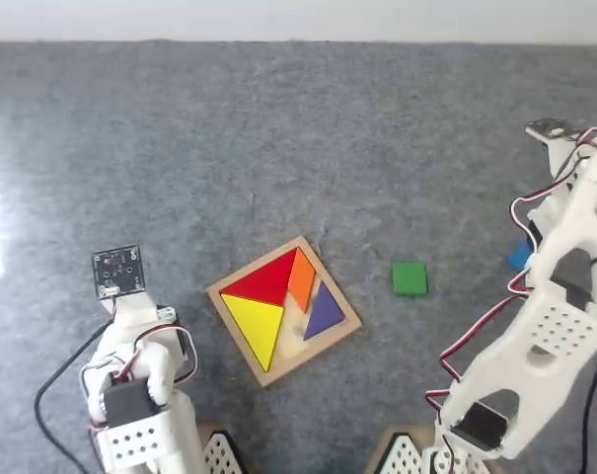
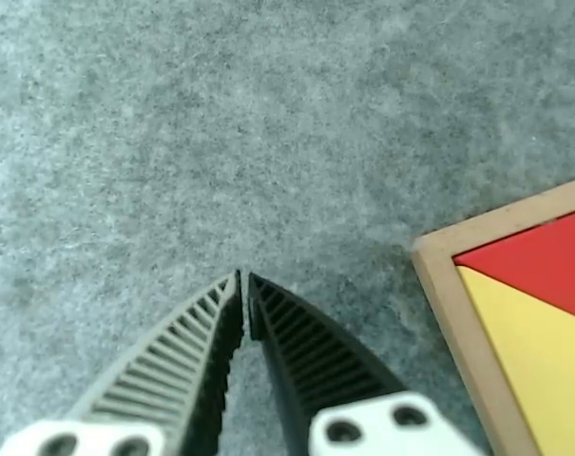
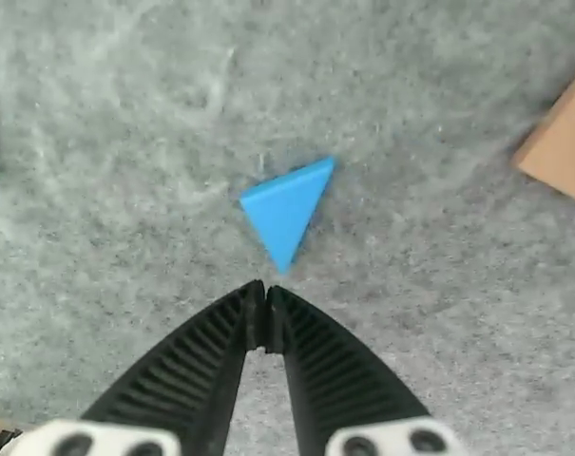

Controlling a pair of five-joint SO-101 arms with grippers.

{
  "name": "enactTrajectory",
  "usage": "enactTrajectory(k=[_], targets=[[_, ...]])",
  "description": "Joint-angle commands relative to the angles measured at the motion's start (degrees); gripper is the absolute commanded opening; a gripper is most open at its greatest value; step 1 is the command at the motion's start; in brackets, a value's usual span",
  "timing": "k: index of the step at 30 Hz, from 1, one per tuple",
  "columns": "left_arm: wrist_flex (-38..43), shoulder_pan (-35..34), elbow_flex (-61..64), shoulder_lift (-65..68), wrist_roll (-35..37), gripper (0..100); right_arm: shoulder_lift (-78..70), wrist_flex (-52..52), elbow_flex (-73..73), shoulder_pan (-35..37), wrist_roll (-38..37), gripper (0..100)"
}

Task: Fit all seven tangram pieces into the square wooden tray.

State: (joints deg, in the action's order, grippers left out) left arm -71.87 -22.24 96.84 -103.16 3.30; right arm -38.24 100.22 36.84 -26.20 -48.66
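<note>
**Four pieces in the tray, two loose on the felt**

The square wooden tray lies turned cornerwise on the grey, felt-like surface. Four flat pieces sit inside it: a large red triangle, a large yellow triangle, an orange four-sided piece and a purple triangle. Bare pale wood shows beside the purple one. Two pieces lie outside: a green square near the tray, and a small blue triangle farther off, under the right arm. The right hand hovers just short of the blue triangle, ribbed black fingers pressed together, holding nothing. The left hand hangs over bare felt near a tray corner, also closed to a slit and empty.
</note>
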Motion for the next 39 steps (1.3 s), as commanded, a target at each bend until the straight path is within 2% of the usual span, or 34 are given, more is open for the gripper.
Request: enactTrajectory(k=[1,7,39], targets=[[-0.44,-0.18,-0.40,-0.97,-0.26,1,-1.10,2.15,2.90,-0.75,-0.26,2.4],[-0.44,-0.18,-0.40,-0.97,-0.26,1,-5.05,1.89,2.99,-1.36,-0.26,2.3],[-0.44,-0.18,-0.40,-0.97,-0.26,1,-5.05,2.07,2.99,-1.19,-0.44,2.4]])
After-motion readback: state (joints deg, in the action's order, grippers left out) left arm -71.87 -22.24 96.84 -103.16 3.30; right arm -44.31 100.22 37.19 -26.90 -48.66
